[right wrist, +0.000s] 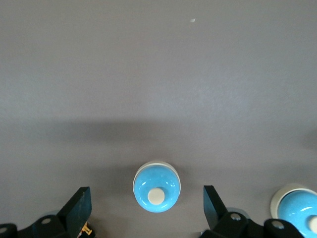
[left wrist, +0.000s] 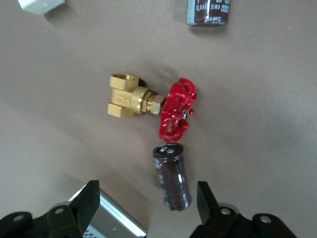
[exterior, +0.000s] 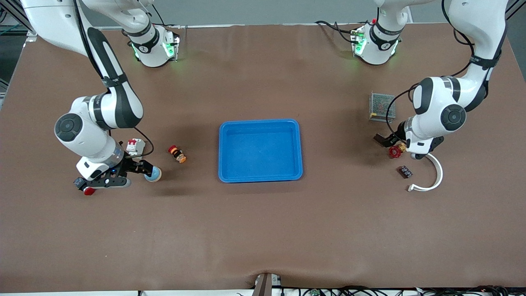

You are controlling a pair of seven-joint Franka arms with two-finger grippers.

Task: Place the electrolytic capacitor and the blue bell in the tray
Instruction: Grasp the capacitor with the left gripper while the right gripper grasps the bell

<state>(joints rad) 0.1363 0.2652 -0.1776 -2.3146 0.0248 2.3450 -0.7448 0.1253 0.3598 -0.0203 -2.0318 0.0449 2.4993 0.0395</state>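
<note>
We are holding the left gripper (left wrist: 146,208), jaws wide, straddling the electrolytic capacitor (left wrist: 172,175) at lower centre frame, its long axis running between the fingers, and the right gripper (right wrist: 147,210), equally wide, is bracketing the blue bell (right wrist: 156,187).

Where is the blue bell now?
The blue bell sits on the table between the open fingers of the right gripper, toward the right arm's end, apart from the tray.

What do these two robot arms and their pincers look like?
Both arms are glossy white rounded segments with dark grey joint bands and round caps, black cables strapped alongside, and green lights at the bases. The left gripper and right gripper are black two-fingered claws.
</note>
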